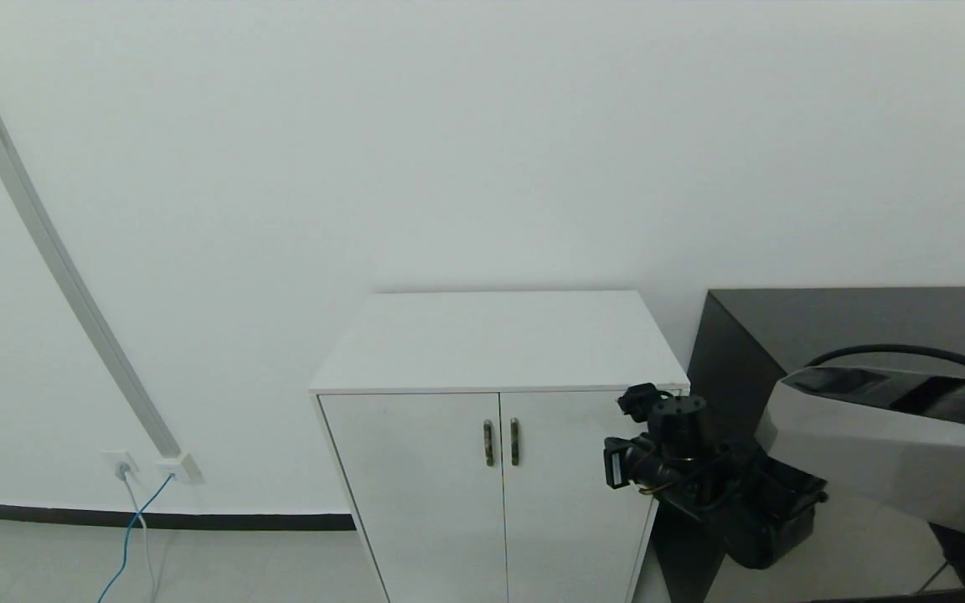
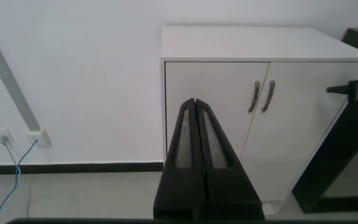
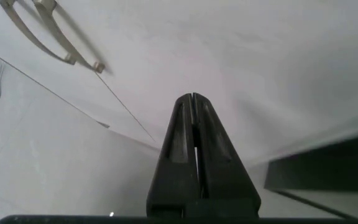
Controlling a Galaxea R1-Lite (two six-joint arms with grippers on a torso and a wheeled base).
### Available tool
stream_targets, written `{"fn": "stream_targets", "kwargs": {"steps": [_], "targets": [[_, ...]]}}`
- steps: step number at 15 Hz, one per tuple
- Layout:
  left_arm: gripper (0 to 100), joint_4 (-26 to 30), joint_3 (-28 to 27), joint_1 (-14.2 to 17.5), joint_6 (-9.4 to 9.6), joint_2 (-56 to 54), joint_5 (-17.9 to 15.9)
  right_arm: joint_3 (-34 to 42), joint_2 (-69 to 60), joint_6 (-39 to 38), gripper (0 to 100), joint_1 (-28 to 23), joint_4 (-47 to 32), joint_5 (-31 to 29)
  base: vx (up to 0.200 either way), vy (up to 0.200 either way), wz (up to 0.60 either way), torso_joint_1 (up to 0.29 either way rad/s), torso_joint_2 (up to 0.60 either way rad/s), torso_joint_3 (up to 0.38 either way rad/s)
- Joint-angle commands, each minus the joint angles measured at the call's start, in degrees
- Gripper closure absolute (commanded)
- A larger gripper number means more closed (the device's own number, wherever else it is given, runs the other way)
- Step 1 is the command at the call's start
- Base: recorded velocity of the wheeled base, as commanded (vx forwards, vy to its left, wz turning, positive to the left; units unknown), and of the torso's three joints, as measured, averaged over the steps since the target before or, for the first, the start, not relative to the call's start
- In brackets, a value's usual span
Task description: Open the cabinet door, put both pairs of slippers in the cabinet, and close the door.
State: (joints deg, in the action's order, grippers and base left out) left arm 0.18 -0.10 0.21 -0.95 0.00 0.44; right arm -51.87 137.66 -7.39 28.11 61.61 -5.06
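The white cabinet (image 1: 491,339) stands against the wall with both doors closed. Its two bronze handles (image 1: 501,442) sit side by side at the middle seam. My right arm's wrist (image 1: 675,469) hovers in front of the right door's outer edge. In the right wrist view my right gripper (image 3: 193,98) is shut and empty, close to the white door, with the handles (image 3: 55,37) off to one side. My left gripper (image 2: 195,102) is also shut and empty, held well back from the cabinet (image 2: 253,43) and pointing at its left door (image 2: 216,106).
A black piece of furniture (image 1: 868,322) stands right beside the cabinet. On the wall to the left, a grey conduit (image 1: 47,243) runs down to sockets (image 1: 122,462) with a blue cable trailing to the floor. Open floor lies left of the cabinet.
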Motion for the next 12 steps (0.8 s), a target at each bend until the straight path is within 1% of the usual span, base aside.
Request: {"fn": "stream_targets", "kwargs": {"steps": [1, 2, 3, 6, 7, 8, 9, 12], "targets": [[100, -0.01, 0.01, -0.03, -0.02, 0.00, 0.00, 9.77, -9.34, -0.08, 100, -1.22, 3.25, -1.36, 0.000, 0.000, 0.00, 0.000, 0.00, 0.000], [100, -0.01, 0.01, -0.03, 0.07, 0.00, -0.09, 14.34, -13.12, -0.08, 100, -2.45, 4.39, -4.43, 0.000, 0.000, 0.00, 0.000, 0.00, 0.000], [100, -0.01, 0.01, -0.03, 0.16, 0.00, -0.09, 17.42, -15.40, -0.08, 100, -3.50, 5.27, -5.93, 0.000, 0.000, 0.00, 0.000, 0.00, 0.000], [100, -0.01, 0.01, -0.03, 0.16, 0.00, -0.09, 25.68, -20.23, -0.08, 100, -6.67, 8.61, -6.98, 0.000, 0.000, 0.00, 0.000, 0.00, 0.000], [100, -0.01, 0.01, -0.03, 0.16, 0.00, -0.09, 28.32, -21.20, -0.08, 100, -8.07, 10.37, -8.04, 0.000, 0.000, 0.00, 0.000, 0.00, 0.000], [100, -0.01, 0.01, -0.03, 0.16, 0.00, -0.09, 29.28, -21.55, 0.00, 100, -8.69, 11.16, -8.65, 0.000, 0.000, 0.00, 0.000, 0.00, 0.000], [100, -0.01, 0.01, -0.03, 0.16, 0.00, -0.09, 32.27, -22.78, 0.00, 100, -10.53, 13.36, -9.79, 0.000, 0.000, 0.00, 0.000, 0.00, 0.000], [100, -0.01, 0.01, -0.03, 0.16, 0.00, -0.09, 38.78, -26.56, 0.09, 100, -13.52, 16.08, -9.97, 0.000, 0.000, 0.00, 0.000, 0.00, 0.000]]}}
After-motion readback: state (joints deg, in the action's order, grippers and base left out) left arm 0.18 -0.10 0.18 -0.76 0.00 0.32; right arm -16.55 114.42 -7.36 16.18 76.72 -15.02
